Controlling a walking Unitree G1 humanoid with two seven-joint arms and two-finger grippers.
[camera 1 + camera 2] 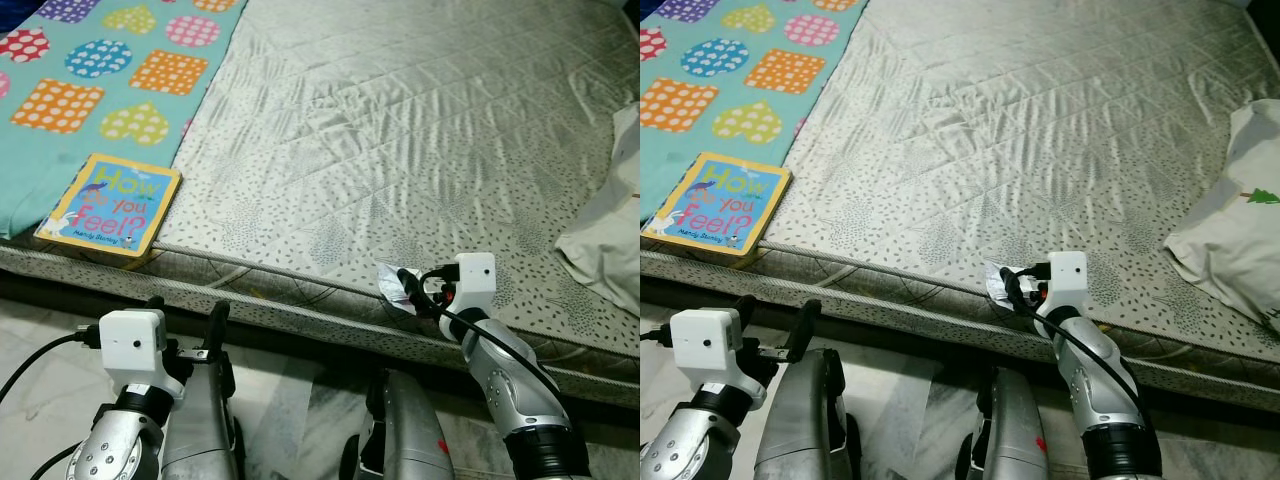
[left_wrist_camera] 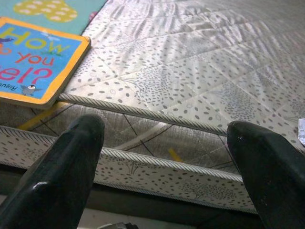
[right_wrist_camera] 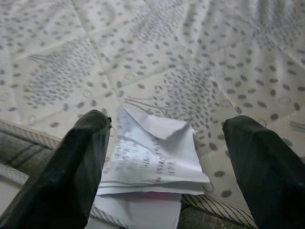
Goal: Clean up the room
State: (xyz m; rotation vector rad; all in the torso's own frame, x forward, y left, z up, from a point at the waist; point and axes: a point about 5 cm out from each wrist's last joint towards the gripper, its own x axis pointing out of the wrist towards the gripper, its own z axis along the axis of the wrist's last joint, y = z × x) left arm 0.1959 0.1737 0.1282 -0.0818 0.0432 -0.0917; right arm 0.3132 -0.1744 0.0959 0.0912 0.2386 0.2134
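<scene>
— What do the arms look like?

— Silver, rounded metal segments. The right arm [image 1: 505, 375] has a black ribbed cuff at its 6 o'clock end, and a black cable loops along it.

— And the wrists?

— Each carries a white boxy camera housing [image 1: 134, 345] with a small dark lens hole; a black cable leaves the left one toward 9 o'clock.

— Fingers?

— Long, glossy black, blunt-tipped [image 2: 62, 176].

— Anything else?

— Two silver-grey legs [image 1: 405, 435], one with a small red mark.

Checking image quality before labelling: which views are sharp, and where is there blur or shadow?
Head views: sharp, evenly lit, dark shadow under the grey patterned mattress. Right wrist view: crumpled white printed paper crisp, right pincer fingers blurred. Left wrist view: left pincer fingers soft, yellow-edged picture book readable.
</scene>
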